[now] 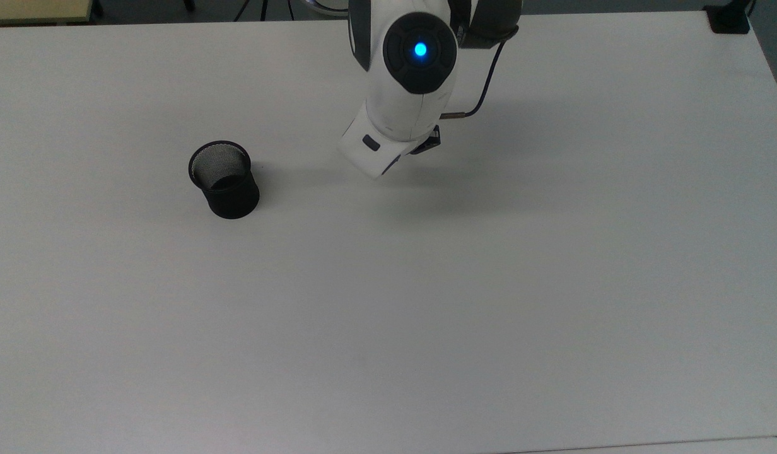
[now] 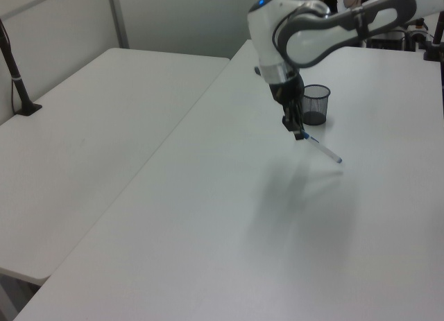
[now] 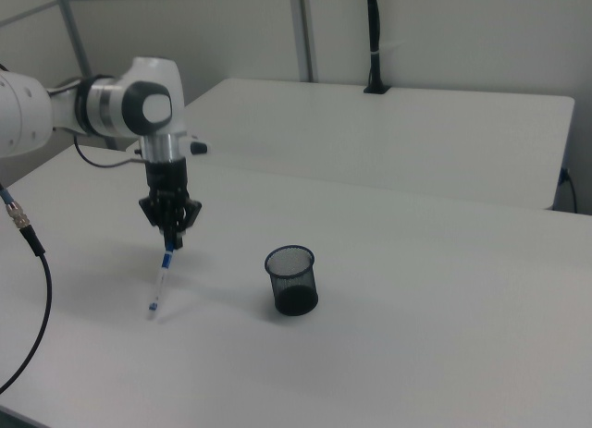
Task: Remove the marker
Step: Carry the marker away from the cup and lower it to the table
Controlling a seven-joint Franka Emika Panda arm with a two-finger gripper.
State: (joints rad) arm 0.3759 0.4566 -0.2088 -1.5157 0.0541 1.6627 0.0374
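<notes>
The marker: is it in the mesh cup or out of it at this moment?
Out. The marker hangs tilted from the hand, beside the mesh cup and apart from it, with its lower tip a little above the table.
</notes>
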